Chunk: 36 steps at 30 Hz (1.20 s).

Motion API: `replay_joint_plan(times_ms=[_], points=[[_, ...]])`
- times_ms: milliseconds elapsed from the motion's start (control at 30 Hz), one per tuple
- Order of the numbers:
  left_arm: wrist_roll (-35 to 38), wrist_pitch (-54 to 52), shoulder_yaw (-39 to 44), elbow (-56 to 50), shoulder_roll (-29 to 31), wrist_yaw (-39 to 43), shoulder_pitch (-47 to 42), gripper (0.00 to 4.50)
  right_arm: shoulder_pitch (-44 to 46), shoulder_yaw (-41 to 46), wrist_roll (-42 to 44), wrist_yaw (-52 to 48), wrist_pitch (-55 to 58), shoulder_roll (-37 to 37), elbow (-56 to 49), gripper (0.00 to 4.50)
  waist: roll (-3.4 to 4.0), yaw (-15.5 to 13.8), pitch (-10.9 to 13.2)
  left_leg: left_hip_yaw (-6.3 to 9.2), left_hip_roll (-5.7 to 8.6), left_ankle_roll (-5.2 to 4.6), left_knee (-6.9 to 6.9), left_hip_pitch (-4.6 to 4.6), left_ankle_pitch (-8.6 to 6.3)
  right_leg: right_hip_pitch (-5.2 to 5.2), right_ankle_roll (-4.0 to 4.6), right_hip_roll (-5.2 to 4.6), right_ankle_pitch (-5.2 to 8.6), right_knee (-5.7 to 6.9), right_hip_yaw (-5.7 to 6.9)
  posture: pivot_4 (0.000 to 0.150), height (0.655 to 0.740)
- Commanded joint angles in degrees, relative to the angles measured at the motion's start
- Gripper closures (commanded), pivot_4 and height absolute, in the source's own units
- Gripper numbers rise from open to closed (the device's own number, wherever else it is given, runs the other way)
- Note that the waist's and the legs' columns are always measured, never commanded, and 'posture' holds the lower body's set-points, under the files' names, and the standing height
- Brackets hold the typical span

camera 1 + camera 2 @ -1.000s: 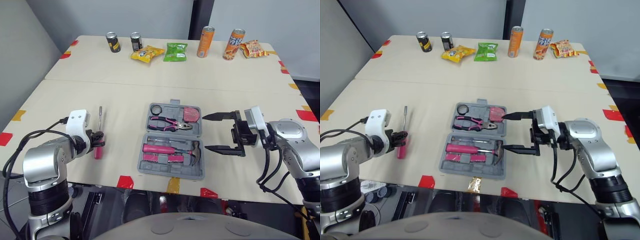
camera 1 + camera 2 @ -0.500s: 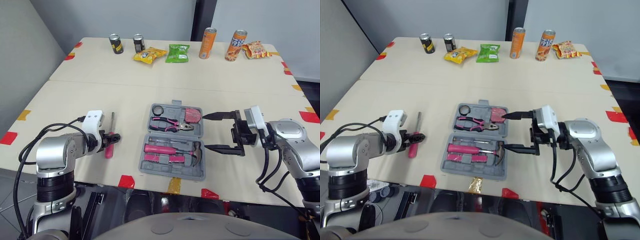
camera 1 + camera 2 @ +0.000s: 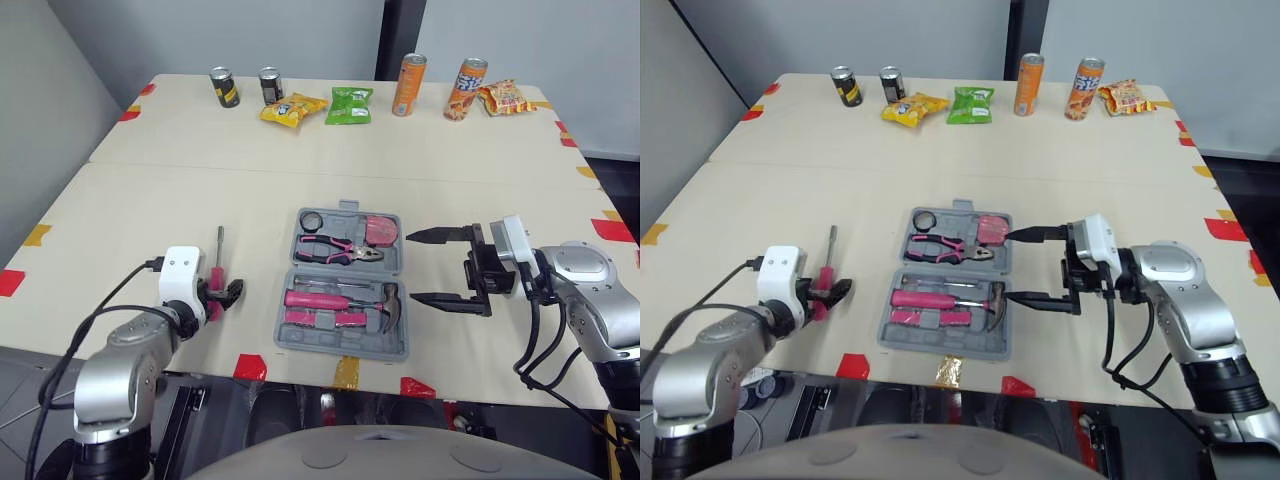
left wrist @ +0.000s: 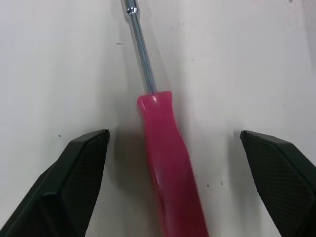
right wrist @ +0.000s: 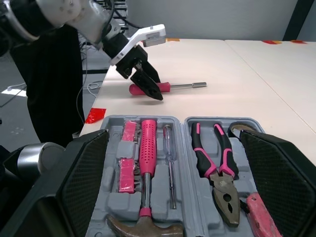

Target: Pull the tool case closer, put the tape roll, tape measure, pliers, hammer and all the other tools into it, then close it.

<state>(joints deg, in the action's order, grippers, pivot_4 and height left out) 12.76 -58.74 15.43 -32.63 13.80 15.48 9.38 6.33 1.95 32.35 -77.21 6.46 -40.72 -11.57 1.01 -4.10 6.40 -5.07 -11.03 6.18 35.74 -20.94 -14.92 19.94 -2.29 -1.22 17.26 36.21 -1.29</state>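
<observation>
Jaws open on both arms: left gripper [image 4: 174, 137] astride the screwdriver [image 4: 167, 168] handle, right gripper [image 3: 410, 267] level beside the tool case [image 3: 347, 343].

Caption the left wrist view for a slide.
The open left gripper flanks the pink-handled screwdriver lying flat on the table.

Along the far side of the table [image 3: 180, 190] sit a black-and-yellow can [image 3: 225, 85], a dark can [image 3: 270, 84], a yellow snack bag [image 3: 294, 107], a green snack bag [image 3: 350, 104], a plain orange can [image 3: 408, 84], a printed orange can [image 3: 466, 88] and a red snack bag [image 3: 503, 97]. Red tape patches [image 3: 250, 364] mark its near edge.
</observation>
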Motion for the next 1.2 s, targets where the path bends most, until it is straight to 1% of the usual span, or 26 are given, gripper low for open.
replay_joint_plan(times_ms=[33,100,133,233,333,433,567,967,1133,1200], points=[[-1.7,9.6,0.0,2.0,-3.8,-3.9,0.8,0.02,0.7,1.3,1.4,-0.5,0.0,-0.5,-1.2,0.0,-0.05,0.0,0.0,0.0,0.01,-0.01,0.0,0.0,0.0,-0.02,-0.01,-0.02,-0.01,-0.01,-0.01,0.15,0.74],[-2.1,14.6,-0.4,4.1,-6.0,-5.3,0.6,0.02,0.7,1.6,1.4,-0.7,0.1,-0.8,-1.2,0.0,-0.11,0.1,0.1,0.01,0.01,-0.01,0.01,0.0,0.01,-0.02,-0.02,-0.02,-0.01,-0.03,0.0,0.15,0.74],[-3.5,17.9,-1.2,5.8,-6.4,-6.2,0.3,0.02,0.7,1.6,1.4,-0.7,0.1,-0.8,-1.1,0.0,-0.13,0.1,0.1,0.01,0.01,-0.01,0.01,0.0,0.01,-0.03,-0.02,-0.02,-0.01,-0.02,0.0,0.15,0.74],[-5.5,23.1,-2.5,9.4,-7.1,-8.3,-0.8,0.02,0.6,1.7,1.3,-0.7,0.0,-0.8,-1.2,0.0,-0.19,0.2,0.2,0.02,0.01,-0.02,0.01,0.0,0.01,-0.03,-0.03,-0.01,-0.02,-0.02,-0.01,0.15,0.74],[-5.6,25.2,-1.8,10.4,-8.0,-10.2,-1.0,0.02,0.3,2.0,1.5,-0.5,0.1,-1.0,-1.6,0.0,-0.23,0.3,0.2,0.01,0.02,-0.02,0.02,0.0,0.01,-0.03,-0.05,-0.02,-0.03,-0.02,-0.02,0.15,0.74],[-5.6,26.4,-2.8,10.0,-7.9,-10.2,1.0,0.02,0.1,2.1,1.5,-0.4,0.1,-1.1,-1.8,0.0,-0.24,0.3,0.2,0.01,0.03,-0.01,0.03,0.0,0.01,-0.04,-0.07,-0.02,-0.04,-0.01,-0.02,0.15,0.74],[-5.3,27.0,-3.8,9.4,-8.0,-10.4,2.3,0.02,-0.1,1.9,1.5,-0.3,0.0,-1.2,-1.9,0.0,-0.23,0.2,0.2,0.01,0.04,-0.01,0.03,0.01,0.01,-0.05,-0.08,-0.03,-0.05,-0.01,-0.02,0.15,0.74],[-3.8,22.1,-3.5,6.1,-9.0,-12.4,4.2,0.02,-0.3,2.0,1.6,0.2,0.0,-1.2,-2.2,0.0,-0.22,0.3,0.2,0.01,0.04,-0.02,0.06,0.02,0.01,-0.06,-0.09,-0.05,-0.05,0.02,-0.03,0.15,0.74],[-3.3,22.3,-3.9,6.7,-8.9,-12.1,4.0,0.02,-0.2,1.9,1.6,0.4,0.0,-1.2,-2.3,0.0,-0.22,0.3,0.2,0.01,0.05,-0.02,0.07,0.02,0.01,-0.06,-0.09,-0.05,-0.05,0.02,-0.03,0.15,0.74],[-3.2,22.3,-3.9,6.8,-9.0,-12.1,4.1,0.57,-0.2,1.9,1.6,0.4,0.0,-1.2,-2.3,0.0,-0.22,0.3,0.2,0.01,0.05,-0.02,0.07,0.02,0.01,-0.06,-0.09,-0.05,-0.05,0.02,-0.03,0.15,0.74]])
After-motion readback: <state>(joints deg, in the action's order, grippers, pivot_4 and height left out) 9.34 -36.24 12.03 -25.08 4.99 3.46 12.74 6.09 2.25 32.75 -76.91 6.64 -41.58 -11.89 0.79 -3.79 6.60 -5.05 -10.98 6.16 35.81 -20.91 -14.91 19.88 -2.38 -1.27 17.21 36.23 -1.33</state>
